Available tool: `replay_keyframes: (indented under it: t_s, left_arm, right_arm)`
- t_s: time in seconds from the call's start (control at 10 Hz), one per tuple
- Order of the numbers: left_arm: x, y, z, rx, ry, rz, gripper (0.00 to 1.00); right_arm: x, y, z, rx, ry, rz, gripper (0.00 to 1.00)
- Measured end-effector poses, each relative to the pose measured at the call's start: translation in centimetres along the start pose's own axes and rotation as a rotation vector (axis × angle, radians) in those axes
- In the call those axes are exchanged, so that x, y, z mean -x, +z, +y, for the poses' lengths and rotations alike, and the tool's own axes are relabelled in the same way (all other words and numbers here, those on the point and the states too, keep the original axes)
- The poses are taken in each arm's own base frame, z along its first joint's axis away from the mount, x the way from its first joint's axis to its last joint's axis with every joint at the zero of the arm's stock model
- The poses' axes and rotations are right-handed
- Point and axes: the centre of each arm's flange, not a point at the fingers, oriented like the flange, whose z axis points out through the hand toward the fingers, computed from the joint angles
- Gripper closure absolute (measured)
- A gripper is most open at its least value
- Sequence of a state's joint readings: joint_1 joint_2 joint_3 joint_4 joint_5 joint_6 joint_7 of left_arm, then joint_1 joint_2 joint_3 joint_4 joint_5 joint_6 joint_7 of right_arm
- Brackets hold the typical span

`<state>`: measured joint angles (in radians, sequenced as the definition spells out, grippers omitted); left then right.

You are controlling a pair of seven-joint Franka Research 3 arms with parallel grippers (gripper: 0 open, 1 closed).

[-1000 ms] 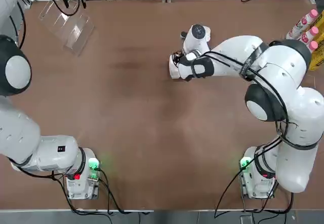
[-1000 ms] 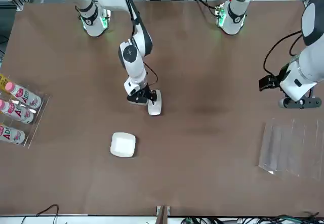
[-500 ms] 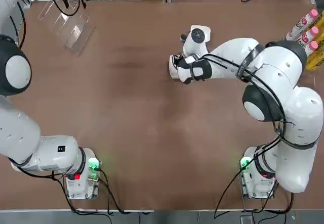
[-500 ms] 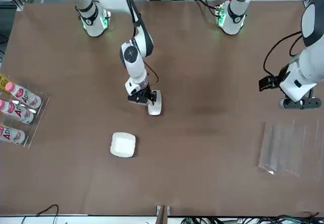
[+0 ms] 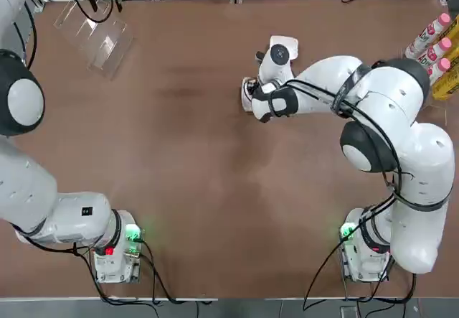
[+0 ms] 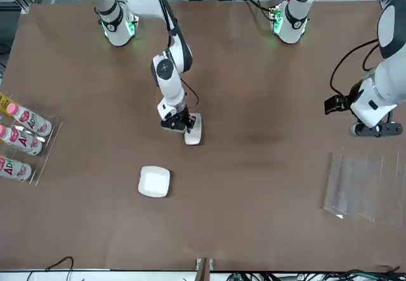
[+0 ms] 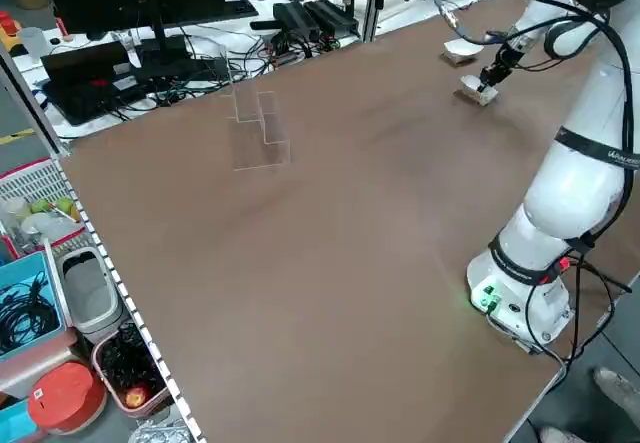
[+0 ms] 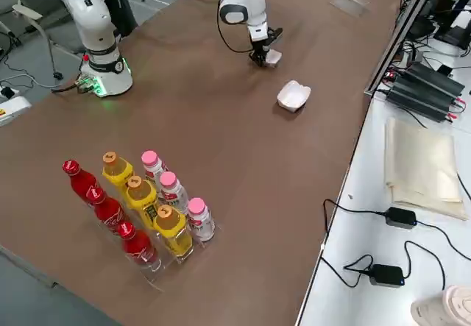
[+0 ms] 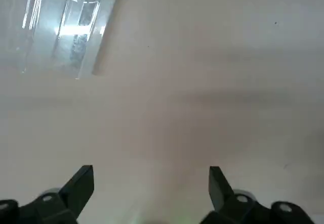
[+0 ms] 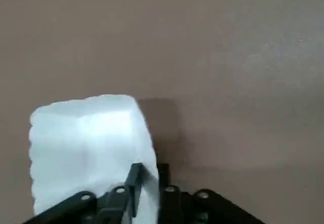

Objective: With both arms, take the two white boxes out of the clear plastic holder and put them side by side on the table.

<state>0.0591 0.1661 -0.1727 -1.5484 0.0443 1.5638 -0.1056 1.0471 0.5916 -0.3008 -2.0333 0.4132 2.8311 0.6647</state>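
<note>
right end effector point(image 6: 188, 127): low at mid-table, fingers clamped | left end effector point(image 9: 151, 193): raised, fingers apart

one white box point(image 6: 193, 129) pincer-held point(image 6: 184, 126), other box point(image 6: 154, 181) flat

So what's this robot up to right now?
It is laying out two white boxes on the table. The right hand is low near the table's middle, shut on the side wall of one box. The other box lies flat on the table farther from the robot, apart from the first. The clear holder sits in the far left corner with no box in it, and the left hand hangs open beside it, holding nothing.
</note>
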Motion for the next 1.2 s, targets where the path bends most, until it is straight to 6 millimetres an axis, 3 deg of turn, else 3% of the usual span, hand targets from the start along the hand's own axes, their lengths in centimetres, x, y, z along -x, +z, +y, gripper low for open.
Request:
replay_keyframes:
  t_s: [0.1,0.4,0.6,0.8,1.0,1.2]
  left_arm:
    - [0.0,0.0,0.0,0.0,0.0,0.0,0.0]
    - [0.0,0.0,0.0,0.0,0.002,0.0,0.0]
    - [0.0,0.0,0.0,0.0,0.002,0.0,0.0]
    - [0.0,0.0,-0.1,0.0,0.002,0.001,0.0]
    - [0.0,0.0,-0.1,0.0,0.001,0.001,0.0]
    - [0.0,0.0,-0.1,0.0,0.002,0.001,0.0]
  right_arm:
    - [-0.2,-0.2,-0.1,-0.005,0.002,0.004,0.97]
    - [-1.7,-1.0,-0.2,-0.003,0.107,-0.054,0.98]
    - [-4.9,-3.9,0.3,-0.041,0.307,-0.073,0.98]
    - [-10.8,-8.6,3.4,-0.075,0.457,-0.092,0.98]
    - [-14.2,-13.3,6.1,-0.105,0.575,-0.129,0.98]
    - [-17.7,-16.9,10.4,-0.127,0.848,-0.12,0.98]
